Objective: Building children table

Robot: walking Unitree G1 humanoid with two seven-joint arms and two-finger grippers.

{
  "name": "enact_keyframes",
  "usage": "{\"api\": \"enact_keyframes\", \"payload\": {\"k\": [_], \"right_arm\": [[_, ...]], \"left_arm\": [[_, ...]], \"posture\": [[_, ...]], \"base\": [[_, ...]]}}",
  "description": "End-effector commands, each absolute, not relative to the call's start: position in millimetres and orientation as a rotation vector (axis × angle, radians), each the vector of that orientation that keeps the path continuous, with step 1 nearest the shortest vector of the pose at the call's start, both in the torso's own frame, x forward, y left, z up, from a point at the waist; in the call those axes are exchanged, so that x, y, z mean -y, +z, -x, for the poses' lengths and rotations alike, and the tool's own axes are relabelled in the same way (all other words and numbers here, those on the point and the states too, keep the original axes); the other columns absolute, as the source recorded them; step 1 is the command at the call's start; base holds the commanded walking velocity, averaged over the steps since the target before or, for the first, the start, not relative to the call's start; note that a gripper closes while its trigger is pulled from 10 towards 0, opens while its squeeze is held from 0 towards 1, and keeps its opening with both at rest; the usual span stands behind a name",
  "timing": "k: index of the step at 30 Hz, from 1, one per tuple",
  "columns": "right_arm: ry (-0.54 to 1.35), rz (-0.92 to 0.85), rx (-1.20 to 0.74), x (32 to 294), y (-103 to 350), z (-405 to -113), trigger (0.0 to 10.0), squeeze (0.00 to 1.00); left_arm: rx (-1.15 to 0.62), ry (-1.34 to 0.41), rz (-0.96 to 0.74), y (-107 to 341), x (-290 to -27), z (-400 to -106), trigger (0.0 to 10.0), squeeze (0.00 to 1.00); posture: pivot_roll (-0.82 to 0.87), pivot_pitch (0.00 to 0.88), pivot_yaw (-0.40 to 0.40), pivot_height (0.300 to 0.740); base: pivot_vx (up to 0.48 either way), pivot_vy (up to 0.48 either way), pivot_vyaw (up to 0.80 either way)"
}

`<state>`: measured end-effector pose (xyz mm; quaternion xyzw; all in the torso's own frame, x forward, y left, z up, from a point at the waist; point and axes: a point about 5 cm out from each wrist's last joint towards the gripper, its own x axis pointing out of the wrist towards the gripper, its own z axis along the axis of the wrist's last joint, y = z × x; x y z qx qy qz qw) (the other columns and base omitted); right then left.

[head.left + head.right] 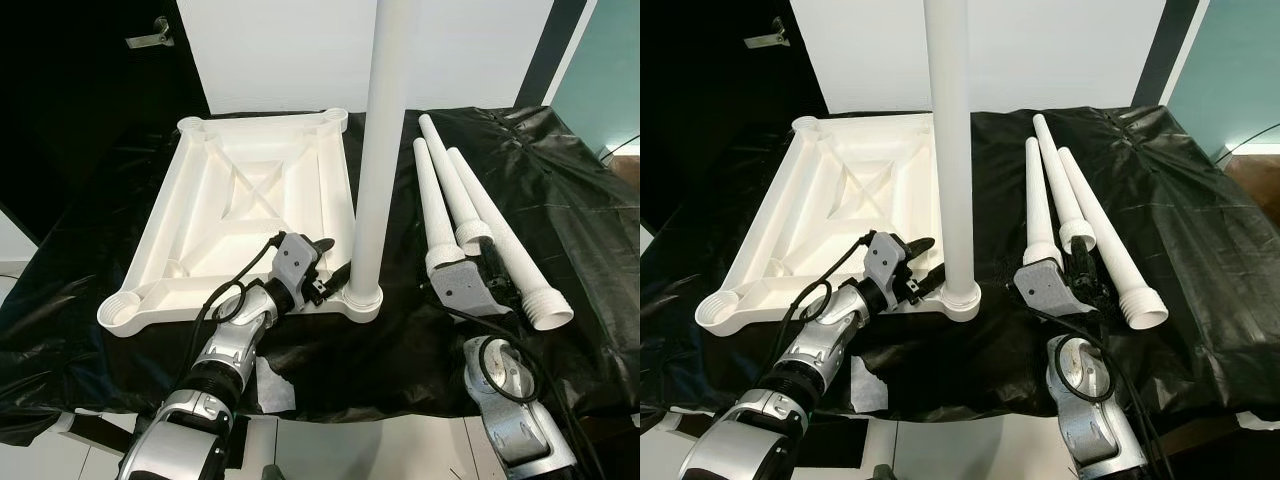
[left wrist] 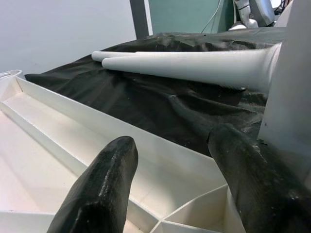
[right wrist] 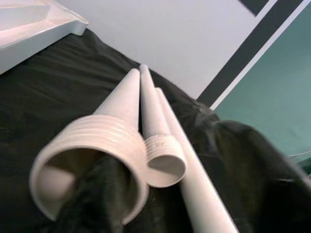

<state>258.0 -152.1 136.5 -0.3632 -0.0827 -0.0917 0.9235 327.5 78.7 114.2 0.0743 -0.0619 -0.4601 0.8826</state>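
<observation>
No words, brand marks, numbers or signs can be read anywhere — not on the white tabletop (image 1: 250, 200), not on the white legs (image 1: 470, 215). The black sheet (image 1: 580, 200) and the wall behind carry no lettering either — nor do the grey gripper housings.

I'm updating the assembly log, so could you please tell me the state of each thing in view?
Tabletop: upside down on the black sheet, ribbed underside up.
Fitted leg: upright in the near right corner socket.
Loose legs: three, lying side by side on the sheet, threaded ends nearest.
Left gripper: open, over the tabletop's rim beside the fitted leg.
Right gripper: at the loose legs' threaded ends, one finger inside a leg.
</observation>
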Motion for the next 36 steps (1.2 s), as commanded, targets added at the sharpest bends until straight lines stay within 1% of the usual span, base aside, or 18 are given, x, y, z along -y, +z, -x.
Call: {"api": "enact_keyframes", "payload": {"k": [1, 2, 3, 6, 7, 10, 12, 14, 15, 17, 18, 19, 20, 22, 24, 26, 29, 36], "right_arm": [[-0.163, 0.734, 0.092, 154, 124, -258, 10.0, 1.00], [-0.163, 0.734, 0.092, 154, 124, -258, 10.0, 1.00], [-0.116, 0.722, 0.008, 152, 110, -259, 10.0, 1.00], [-0.104, 0.717, -0.016, 152, 106, -259, 10.0, 1.00], [-0.099, 0.694, -0.037, 152, 103, -258, 10.0, 0.00], [-0.100, 0.666, -0.059, 153, 100, -256, 10.0, 0.00], [-0.100, 0.574, -0.125, 157, 92, -246, 10.0, 0.00], [-0.100, 0.574, -0.125, 157, 92, -246, 10.0, 0.00], [-0.099, 0.523, -0.162, 160, 89, -240, 10.0, 0.00], [-0.099, 0.523, -0.162, 160, 89, -240, 10.0, 0.00], [-0.104, 0.469, -0.191, 163, 87, -230, 10.0, 0.00], [-0.104, 0.469, -0.191, 163, 87, -230, 10.0, 0.00], [-0.112, 0.438, -0.204, 167, 89, -220, 10.0, 0.00], [-0.112, 0.438, -0.204, 167, 89, -220, 10.0, 0.00], [-0.129, 0.419, -0.205, 173, 95, -207, 10.0, 0.00], [-0.129, 0.419, -0.205, 173, 95, -207, 10.0, 0.00], [-0.158, 0.434, -0.188, 176, 106, -195, 10.0, 0.00], [-0.167, 0.424, -0.206, 178, 107, -191, 10.0, 0.00]], "left_arm": [[0.121, -1.030, -0.162, 110, -74, -323, 10.0, 0.00], [0.121, -1.030, -0.162, 110, -74, -323, 10.0, 0.00], [0.120, -1.029, -0.163, 110, -75, -323, 10.0, 0.00], [0.120, -1.029, -0.163, 110, -75, -323, 10.0, 0.00], [0.119, -1.028, -0.164, 110, -75, -323, 10.0, 0.00], [0.119, -1.027, -0.164, 110, -75, -323, 10.0, 0.00], [0.119, -1.026, -0.164, 109, -75, -323, 10.0, 0.00], [0.119, -1.026, -0.164, 109, -75, -323, 10.0, 0.00], [0.120, -1.025, -0.164, 110, -75, -323, 10.0, 0.00], [0.120, -1.025, -0.164, 110, -75, -323, 10.0, 0.00], [0.121, -1.024, -0.165, 110, -76, -323, 10.0, 0.00], [0.121, -1.024, -0.165, 110, -76, -323, 10.0, 0.00], [0.120, -1.024, -0.166, 110, -77, -323, 10.0, 0.00], [0.120, -1.024, -0.166, 110, -77, -323, 10.0, 0.00], [0.118, -1.029, -0.167, 109, -77, -323, 10.0, 0.00], [0.118, -1.029, -0.167, 109, -77, -323, 10.0, 0.00], [0.116, -1.049, -0.164, 109, -73, -323, 10.0, 0.00], [0.118, -1.055, -0.164, 110, -72, -323, 10.0, 0.00]], "posture": [[-0.10, 0.020, 0.046, 0.740], [-0.10, 0.020, 0.046, 0.740], [-0.11, 0.017, 0.047, 0.740], [-0.11, 0.018, 0.045, 0.740], [-0.11, 0.017, 0.042, 0.740], [-0.11, 0.015, 0.041, 0.740], [-0.11, 0.010, 0.038, 0.740], [-0.11, 0.010, 0.038, 0.740], [-0.11, 0.012, 0.037, 0.740], [-0.11, 0.012, 0.037, 0.740], [-0.12, 0.010, 0.040, 0.740], [-0.12, 0.010, 0.040, 0.740], [-0.12, 0.013, 0.042, 0.740], [-0.12, 0.013, 0.042, 0.740], [-0.14, 0.022, 0.048, 0.740], [-0.14, 0.022, 0.048, 0.740], [-0.16, 0.027, 0.054, 0.740], [-0.16, 0.028, 0.055, 0.740]], "base": [[0.000, 0.000, 0.00], [0.000, 0.000, 0.00], [0.000, 0.000, 0.00], [0.000, 0.000, 0.00], [0.000, 0.000, 0.00], [0.000, 0.000, 0.00], [0.000, 0.000, 0.00], [0.000, 0.000, 0.00], [0.000, 0.000, 0.00], [0.000, 0.000, 0.00], [0.000, 0.000, 0.00], [0.000, 0.000, 0.00], [0.000, 0.000, 0.00], [0.000, 0.000, 0.00], [0.000, 0.000, 0.00], [0.000, 0.000, 0.00], [0.000, 0.000, 0.00], [0.000, 0.000, 0.00]]}}
